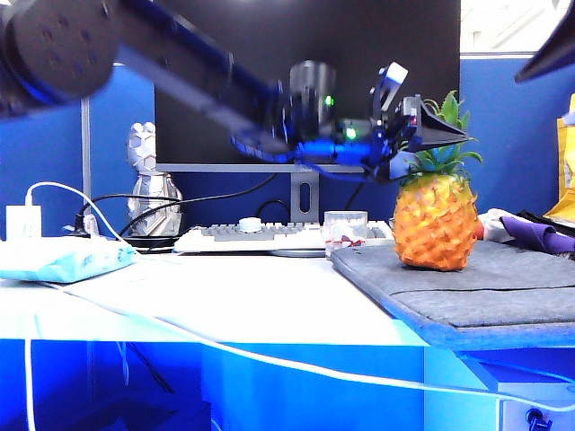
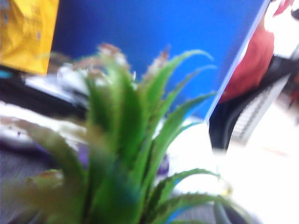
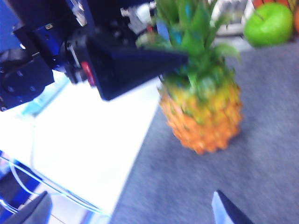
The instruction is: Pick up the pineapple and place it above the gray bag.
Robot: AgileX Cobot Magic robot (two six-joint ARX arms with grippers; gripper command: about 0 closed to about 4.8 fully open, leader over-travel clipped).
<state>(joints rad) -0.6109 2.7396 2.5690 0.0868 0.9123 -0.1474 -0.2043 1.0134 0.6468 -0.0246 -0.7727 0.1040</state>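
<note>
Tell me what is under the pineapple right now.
The pineapple stands upright on the gray bag, near its edge. The patch of bag beneath its base is covered. The open left gripper hangs at its leaf crown; the open right gripper hovers apart.

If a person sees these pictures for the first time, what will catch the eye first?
The bright orange pineapple stands upright on the gray bag, at the right of the table. The open left gripper sits at its green leaf crown, holding nothing. The right gripper is open too, apart from the fruit, and a green apple lies behind the pineapple.
</note>
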